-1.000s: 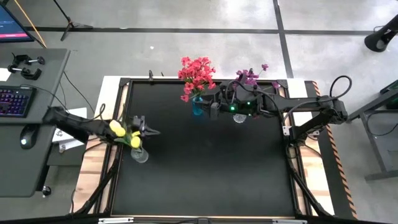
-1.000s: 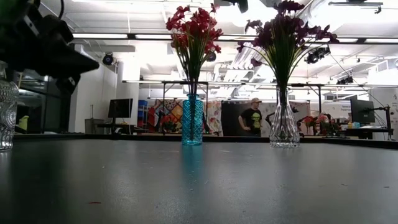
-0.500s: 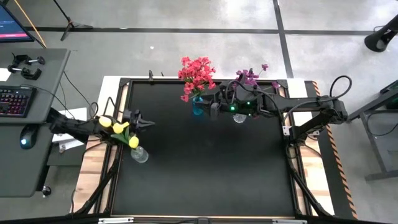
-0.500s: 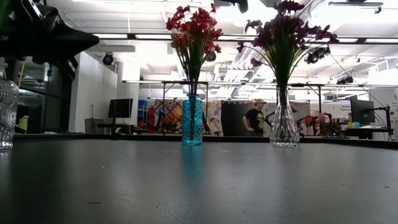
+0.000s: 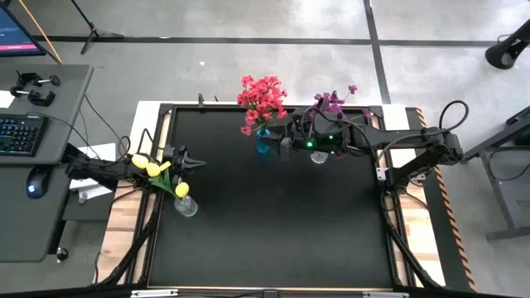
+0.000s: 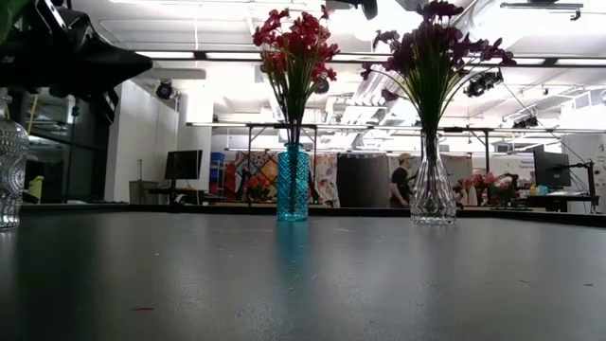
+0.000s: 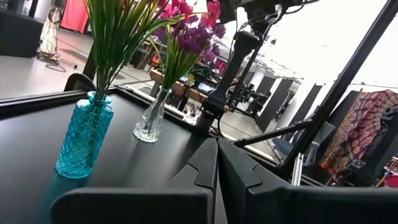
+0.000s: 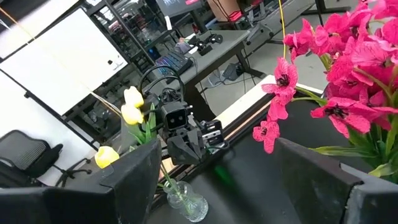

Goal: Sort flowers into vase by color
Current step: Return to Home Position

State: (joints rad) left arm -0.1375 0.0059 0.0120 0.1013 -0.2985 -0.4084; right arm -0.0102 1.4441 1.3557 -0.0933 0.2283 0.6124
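Note:
Red-pink flowers stand with their stems in a blue vase at the table's far middle. Purple flowers stand in a clear vase just to its right. Yellow buds lean out of a small clear vase at the left. My left gripper is shut and empty, level, beside the yellow stems and pointing toward the table's right. High between the red and purple bunches, my right gripper stands open with nothing in it.
The black tabletop has bare room in its middle and near half. A desk with a keyboard and mouse stands off the left edge. A person shows far behind the table in the low view.
My left gripper has risen from over the small clear vase and tipped up from slanting down to level, drawing a little toward the table's far left. It stays shut. It has kept still for the last half second.

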